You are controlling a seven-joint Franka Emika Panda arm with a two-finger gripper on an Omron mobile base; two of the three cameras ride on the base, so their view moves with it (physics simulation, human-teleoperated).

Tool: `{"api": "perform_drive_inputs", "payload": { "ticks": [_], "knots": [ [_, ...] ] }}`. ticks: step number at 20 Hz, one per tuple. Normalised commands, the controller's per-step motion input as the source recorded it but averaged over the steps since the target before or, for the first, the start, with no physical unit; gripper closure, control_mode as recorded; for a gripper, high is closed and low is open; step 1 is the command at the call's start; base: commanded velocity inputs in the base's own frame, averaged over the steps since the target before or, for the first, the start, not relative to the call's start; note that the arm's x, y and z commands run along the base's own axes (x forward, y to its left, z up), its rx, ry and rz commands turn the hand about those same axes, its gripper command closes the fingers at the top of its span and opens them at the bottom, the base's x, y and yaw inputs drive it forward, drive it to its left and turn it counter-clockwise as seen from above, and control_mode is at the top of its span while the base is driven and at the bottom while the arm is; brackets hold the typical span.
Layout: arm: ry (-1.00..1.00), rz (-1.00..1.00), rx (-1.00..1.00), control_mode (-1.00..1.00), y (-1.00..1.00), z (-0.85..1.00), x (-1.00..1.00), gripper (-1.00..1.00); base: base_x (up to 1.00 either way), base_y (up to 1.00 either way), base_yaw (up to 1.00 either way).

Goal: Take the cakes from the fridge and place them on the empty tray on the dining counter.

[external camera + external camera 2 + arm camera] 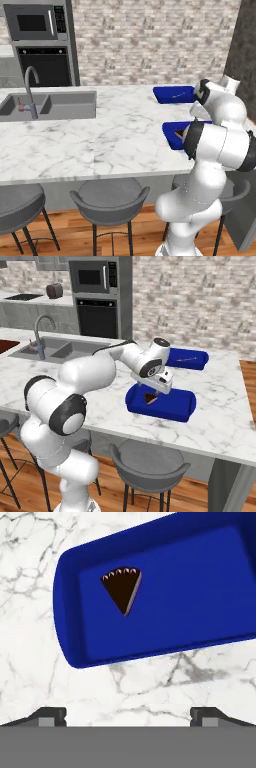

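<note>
A: Blue tray (165,587) sits near the front edge of the dining counter (100,135). One cake slice (122,589) lies inside it, toward one rounded end. Gripper (159,387) hangs above, fingers spread, holding nothing.

B: Risk?

A: My guess: only one slice is here, so the job looks half done. A low exit could clip the tray wall and push it toward the edge.

B: Views differ?

A: Right base view shows a second blue tray (187,359) behind, near the far edge, something thin on it. Hand view gives the slice's exact spot.
</note>
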Motion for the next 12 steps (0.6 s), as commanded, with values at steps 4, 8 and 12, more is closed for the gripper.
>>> {"api": "perform_drive_inputs", "payload": {
  "ticks": [4, 8, 12],
  "knots": [
    [0.00, -0.02, -0.11, -1.00, 0.18, 1.00, -1.00, -1.00, 0.00, 0.00, 0.00],
    [0.04, 0.00, -0.13, -1.00, 0.27, 1.00, -1.00, -1.00, 0.00, 0.00, 0.00],
    [0.04, 0.04, -0.15, -1.00, 0.67, 0.79, -1.00, -1.00, 0.00, 0.00, 0.00]
  ]
}}
